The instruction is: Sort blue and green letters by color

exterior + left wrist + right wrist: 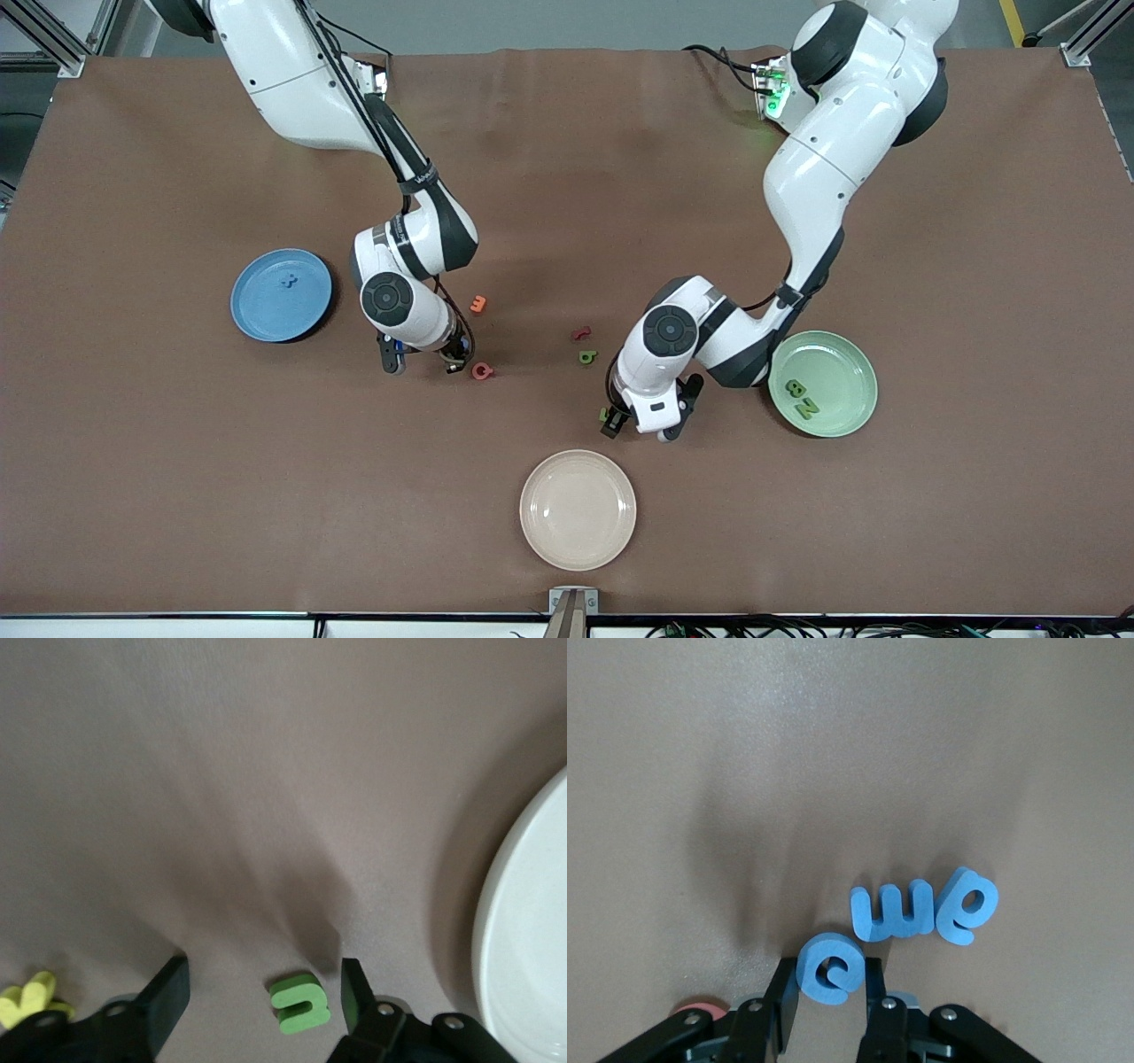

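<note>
Three plates are counted on the brown table (133,496): a blue plate (257,310) toward the right arm's end, a green plate (842,403) toward the left arm's end, and a cream plate (578,532) nearest the front camera.

Blue letters first: four can be made out. One small blue letter (288,281) is seen lying in the blue plate. Three more are shown in the right wrist view. A round blue letter (827,969) is pinched between the fingers (782,997) of the right gripper (826,1005), the jaws drawn in narrow against both its sides, low at the table. A blue w-shaped letter (892,912) and a blue e-shaped letter (967,904) are lying just beside it, touching each other.

Green letters: four again. Two green pieces (799,397) are resting in the green plate. One green letter (587,356) lies loose on the table between the two arms. The last green letter (300,1003) is framed by the left gripper (264,992), whose jaws are held wide, one finger on each side and apart from it.

Others: an orange letter (478,304), a pink letter (482,370) and a red letter (581,333) are left on the table, one of each, and a yellow piece (28,999) is glimpsed beside the left gripper.
</note>
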Controlling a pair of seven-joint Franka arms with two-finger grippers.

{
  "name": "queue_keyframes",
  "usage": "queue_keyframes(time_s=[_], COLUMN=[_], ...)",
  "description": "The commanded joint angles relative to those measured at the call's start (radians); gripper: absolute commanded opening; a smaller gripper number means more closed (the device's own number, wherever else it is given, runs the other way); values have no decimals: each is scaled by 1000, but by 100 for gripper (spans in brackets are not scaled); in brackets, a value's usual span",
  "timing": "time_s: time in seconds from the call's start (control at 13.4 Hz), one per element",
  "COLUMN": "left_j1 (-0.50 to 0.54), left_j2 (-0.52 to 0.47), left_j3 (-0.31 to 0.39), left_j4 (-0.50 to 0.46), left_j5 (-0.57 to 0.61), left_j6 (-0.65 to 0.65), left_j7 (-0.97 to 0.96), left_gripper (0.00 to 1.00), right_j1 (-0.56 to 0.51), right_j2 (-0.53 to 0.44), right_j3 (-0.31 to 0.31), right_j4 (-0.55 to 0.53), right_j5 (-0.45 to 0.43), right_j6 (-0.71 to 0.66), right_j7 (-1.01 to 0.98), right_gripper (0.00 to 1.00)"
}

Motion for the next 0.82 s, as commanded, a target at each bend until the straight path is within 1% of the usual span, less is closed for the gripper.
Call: queue_keyframes(time_s=[0.0, 0.07, 0.3, 0.37, 0.52, 0.67, 0.75], left_j1=[-48, -50, -62, -62, -71, -70, -67], left_j2=[33, 36, 50, 50, 51, 47, 42], left_j3=[32, 32, 33, 39, 55, 56, 58], left_j4=[51, 53, 56, 54, 54, 51, 50], left_j5=[-16, -16, -16, -16, -16, -17, -17], left_j6=[9, 12, 38, 38, 39, 36, 29], left_j7=[-20, -20, -20, -20, -19, -19, -19], left_gripper=[74, 74, 67, 66, 59, 46, 38], right_j1=[8, 3, -6, -12, -13, -13, -13], right_j2=[10, 7, -4, -24, -71, -122, -157], right_j3=[-12, -12, -13, -24, -53, -91, -113], right_j4=[19, 28, 53, 61, 56, 48, 24], right_j5=[-21, -19, -19, -21, -21, -22, -22], right_j6=[-14, -20, -104, -144, -207, -285, -327], right_j7=[13, 9, -24, -65, -209, -310, -391], right_gripper=[22, 18, 13, 7, 4, 4, 4])
